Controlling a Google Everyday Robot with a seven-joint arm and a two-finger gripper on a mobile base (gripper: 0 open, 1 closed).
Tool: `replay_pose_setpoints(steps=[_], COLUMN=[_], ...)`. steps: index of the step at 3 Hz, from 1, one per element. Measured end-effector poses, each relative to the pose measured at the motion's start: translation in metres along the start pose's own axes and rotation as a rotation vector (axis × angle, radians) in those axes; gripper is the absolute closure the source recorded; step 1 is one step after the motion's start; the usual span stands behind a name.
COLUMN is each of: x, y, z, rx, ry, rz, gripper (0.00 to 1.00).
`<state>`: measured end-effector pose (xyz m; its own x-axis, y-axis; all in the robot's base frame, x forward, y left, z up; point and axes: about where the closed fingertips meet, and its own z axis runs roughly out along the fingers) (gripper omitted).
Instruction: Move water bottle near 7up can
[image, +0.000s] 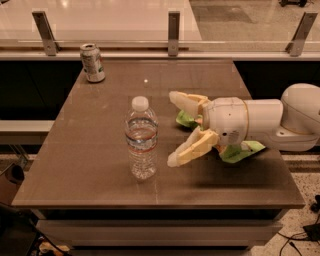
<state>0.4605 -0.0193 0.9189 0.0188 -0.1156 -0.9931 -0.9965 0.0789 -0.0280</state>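
Writing: we are making out no words anywhere; the print on the can and the band on the bottle are not showing any letters we can read.

Water bottle: the water bottle (141, 137) is standing upright toward the front of the bench (90, 165), left of centre. It is wearing a white cap and a thin reddish band around its ribbed, clear body. We are seeing straight through it and cannot tell how full it is.

7up can: the 7up can (92, 62) is standing upright at the far left corner of the bench, well apart from the bottle. Its metal top is facing up, and its side is showing silver-white with green. Whether it is opened we cannot tell.

Gripper: the gripper (171, 128) is hovering just to the right of the bottle, at about the height of the bottle's middle, not touching it. Its two pale yellow fingers (192, 150) are spreading wide, one pointing up and left, the other down and left, with nothing between them.

Arm: the white arm (270, 122) is reaching in from the right edge, lying level above the bench.

Snack bag: a green snack bag (240, 151) is lying flat on the bench under the arm, partly hidden by it, and no brand is showing.

Railing: metal posts (173, 27) are standing behind the bench.
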Motion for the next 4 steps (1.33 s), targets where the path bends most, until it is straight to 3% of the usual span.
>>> replay_pose_setpoints(steps=[2,4], x=[-0.011,-0.009], y=[0.013,0.020], z=[0.020,0.035], rx=[-0.013,-0.026], ry=[0.021,0.016], rz=[-0.092,-0.079], gripper=[0.00,0.00])
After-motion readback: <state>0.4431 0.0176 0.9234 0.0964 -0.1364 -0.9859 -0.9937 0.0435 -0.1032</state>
